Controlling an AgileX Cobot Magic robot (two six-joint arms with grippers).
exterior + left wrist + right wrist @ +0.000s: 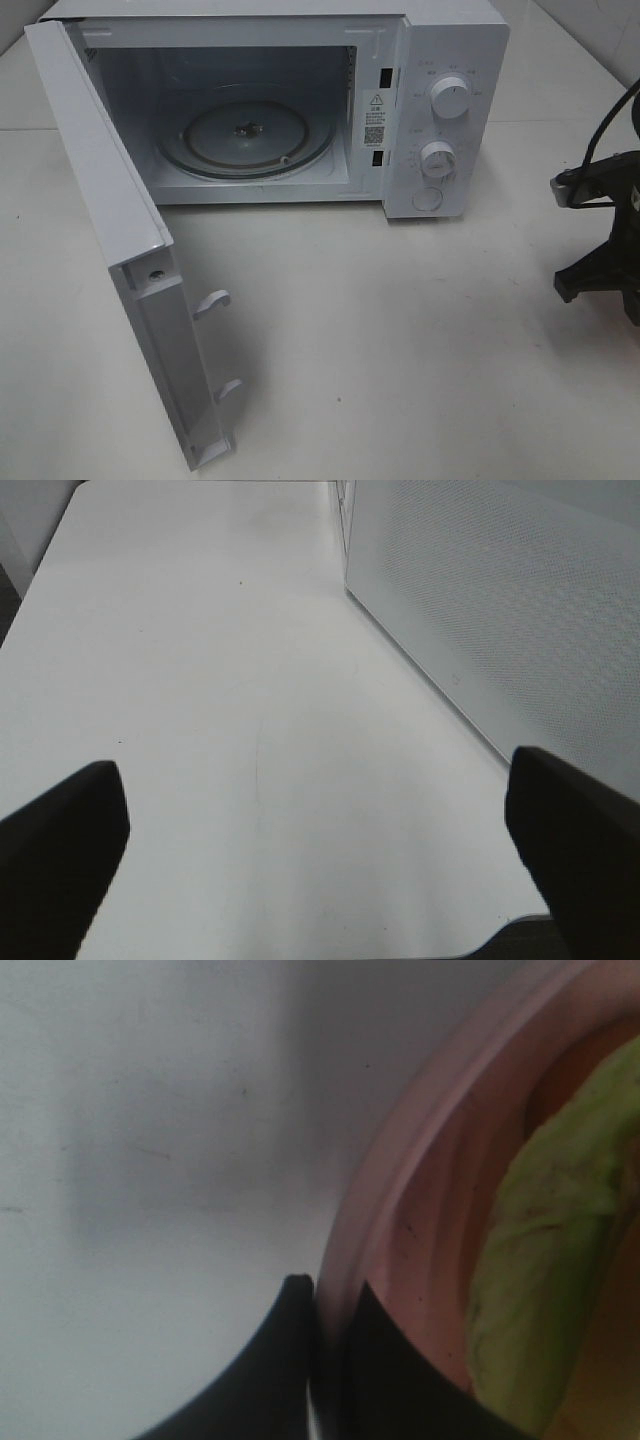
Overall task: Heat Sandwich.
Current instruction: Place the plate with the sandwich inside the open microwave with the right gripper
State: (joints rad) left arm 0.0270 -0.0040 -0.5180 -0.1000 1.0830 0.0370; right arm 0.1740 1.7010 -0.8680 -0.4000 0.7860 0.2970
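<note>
Lift by the rim of plate (400,1160) only; keep level to guard against tilt and sliding. Carry slowly past door (100,200) and set down centred on turntable (250,135) of microwave (450,40). Note right gripper (318,1300) closed tight on that rim, one finger each side. Note sandwich (540,1260) on the plate, just inside the rim, close beside the inner finger; contact not determinable, green filling and orange-brown bread visible. Note left gripper (320,810) wide open, empty, over table (200,630).

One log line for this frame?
microwave door open | turntable bare | left gripper open | right gripper shut on plate rim | sandwich on plate
</note>
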